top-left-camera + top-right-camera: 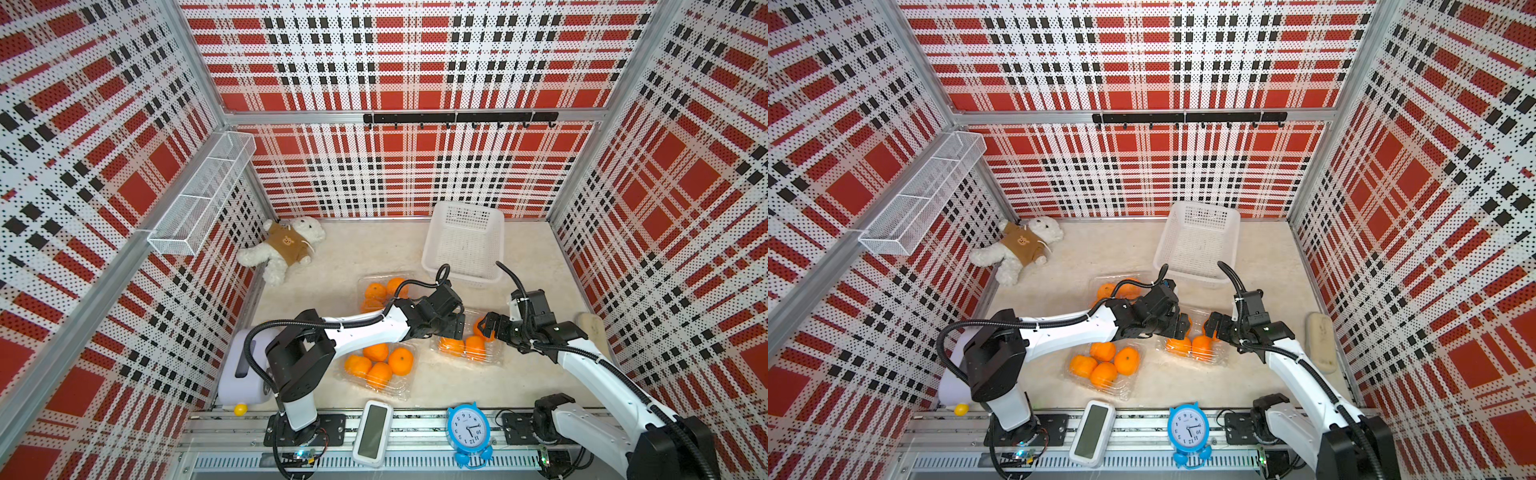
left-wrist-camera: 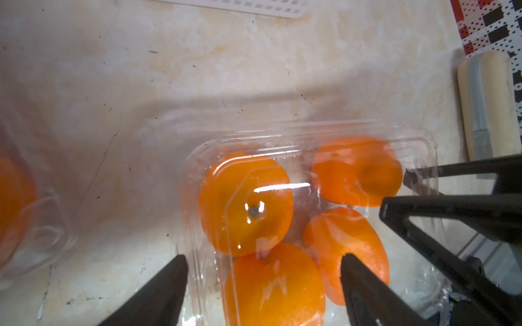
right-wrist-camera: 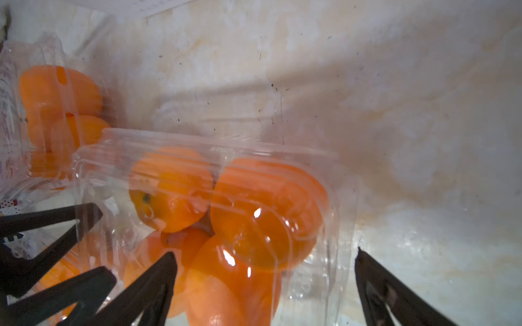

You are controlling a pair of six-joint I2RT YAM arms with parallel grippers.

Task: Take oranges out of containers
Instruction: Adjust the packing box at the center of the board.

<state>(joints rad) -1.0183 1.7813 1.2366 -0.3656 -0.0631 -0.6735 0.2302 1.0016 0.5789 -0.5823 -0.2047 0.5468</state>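
4 oranges [image 2: 245, 203] in container [image 2: 418, 141] lie under left gripper [image 2: 264, 258] and right gripper [image 3: 265, 252].

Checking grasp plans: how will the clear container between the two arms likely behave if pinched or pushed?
The container looks thin and glossy, so its walls would probably flex and slip when pinched. Its four oranges are round and loose; they would likely roll if it tilts.
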